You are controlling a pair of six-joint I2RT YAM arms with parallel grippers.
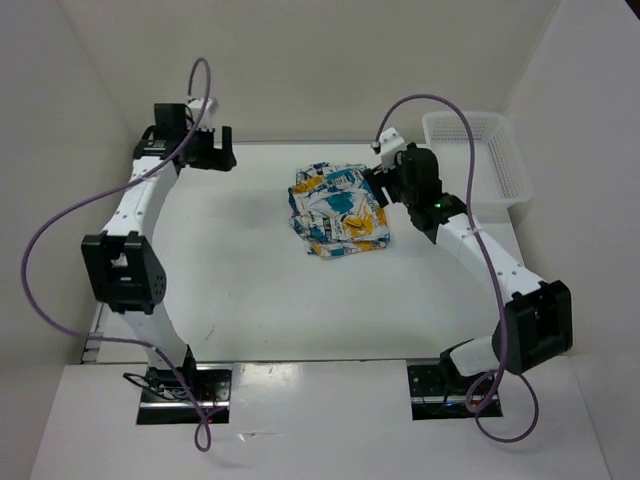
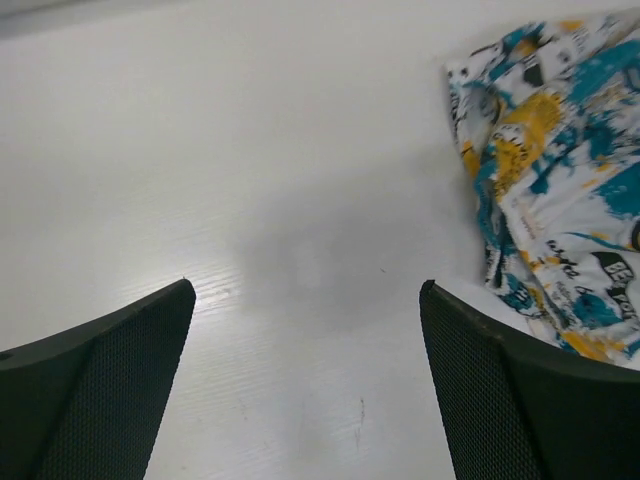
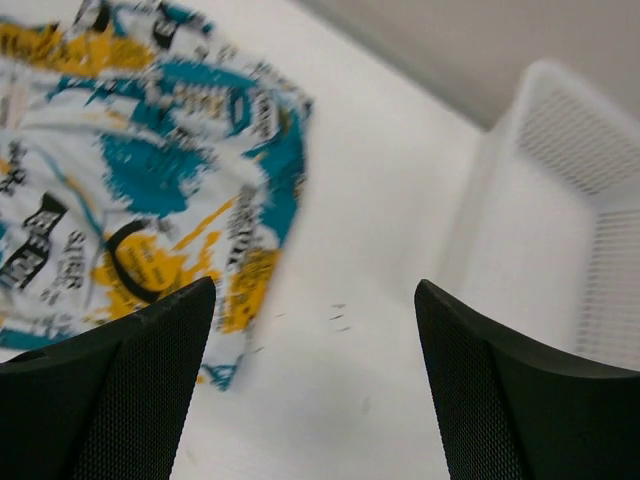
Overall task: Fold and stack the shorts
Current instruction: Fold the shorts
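Folded shorts (image 1: 338, 210) lie on counter (image 1: 230, 280), right of centre. Left jaws apart, well away; right jaws apart, empty, just beside shorts. We'd pinch thru all layers, keeping fold square.

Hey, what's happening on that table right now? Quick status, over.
Left gripper open, empty, left of the shorts. Right gripper open, empty, at their right edge. Shorts bundled mid-table, not gripped. Nothing in the way; basket far right.
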